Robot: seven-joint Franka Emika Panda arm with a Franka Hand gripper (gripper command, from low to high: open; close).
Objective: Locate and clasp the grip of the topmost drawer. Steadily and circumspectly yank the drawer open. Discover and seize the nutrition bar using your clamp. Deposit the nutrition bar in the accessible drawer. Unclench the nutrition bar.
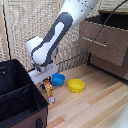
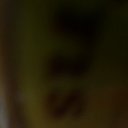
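The tool (image 1: 44, 79) is lowered onto the bar (image 1: 48, 90), which is seen at its 5 o'clock, long axis upright; its grip apparently cannot be told.

- Pale wood table top runs across the scene, planks catching soft, even light.
- Light woven screen (image 1: 30, 20) lines the back.
- Dark wooden dresser (image 1: 112, 62) stands at the exterior view's right.
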